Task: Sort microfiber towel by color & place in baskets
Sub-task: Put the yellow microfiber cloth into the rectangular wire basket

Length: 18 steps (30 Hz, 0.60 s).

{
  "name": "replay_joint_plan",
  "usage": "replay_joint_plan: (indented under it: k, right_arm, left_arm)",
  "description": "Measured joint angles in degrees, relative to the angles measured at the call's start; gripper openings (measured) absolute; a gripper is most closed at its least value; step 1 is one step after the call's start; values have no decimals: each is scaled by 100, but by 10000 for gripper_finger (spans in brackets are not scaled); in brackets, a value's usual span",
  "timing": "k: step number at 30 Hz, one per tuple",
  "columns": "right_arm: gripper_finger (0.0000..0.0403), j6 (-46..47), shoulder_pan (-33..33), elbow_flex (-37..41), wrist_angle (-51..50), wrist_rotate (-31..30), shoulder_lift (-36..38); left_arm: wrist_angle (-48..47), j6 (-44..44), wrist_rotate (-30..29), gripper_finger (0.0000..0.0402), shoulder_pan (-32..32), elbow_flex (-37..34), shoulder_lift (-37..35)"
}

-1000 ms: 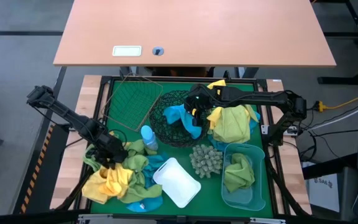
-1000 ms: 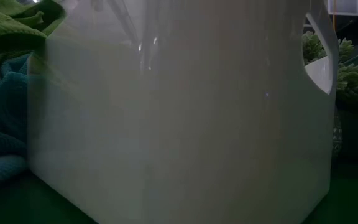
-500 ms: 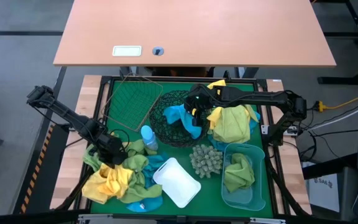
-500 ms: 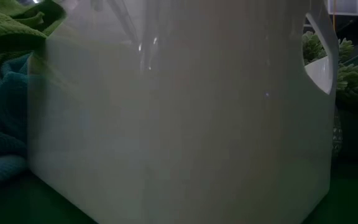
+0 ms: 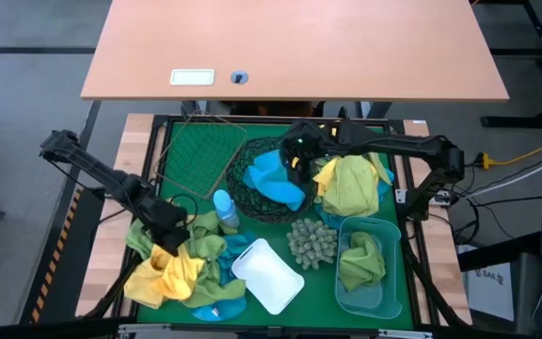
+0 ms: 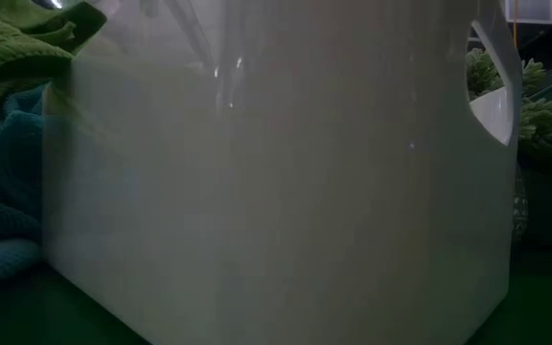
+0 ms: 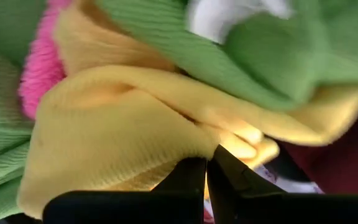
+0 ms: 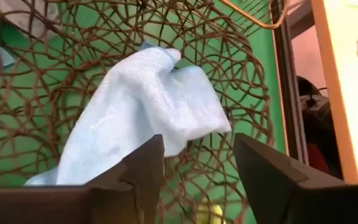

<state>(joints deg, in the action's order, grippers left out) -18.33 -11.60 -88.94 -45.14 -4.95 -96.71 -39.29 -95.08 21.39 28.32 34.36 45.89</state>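
Left gripper (image 7: pixel 205 163): jaws shut on yellow towel (image 7: pixel 114 130), pile at mat's near-left corner. Right gripper (image 8: pixel 194 165): jaws apart, empty, over blue towel (image 8: pixel 145 102) in black mesh bowl (image 8: pixel 241 93).

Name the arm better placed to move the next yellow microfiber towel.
Left. The left gripper is shut on the yellow microfiber towel in the near-left pile. The right gripper stands open over the round black wire-mesh bowl.
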Motion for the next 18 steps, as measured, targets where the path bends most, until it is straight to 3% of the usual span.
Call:
replay_joint_plan:
  k: [4, 18]
  right_arm:
    - [197, 0, 0, -383, -539, 0, 2]
    - [197, 1, -4, -1207, -1580, 2, 159]
  left_arm:
    - [-10, 683, -337, 0, 2, 370, -162]
    - [-147, 2677, -2355, 0, 0, 2002, -223]
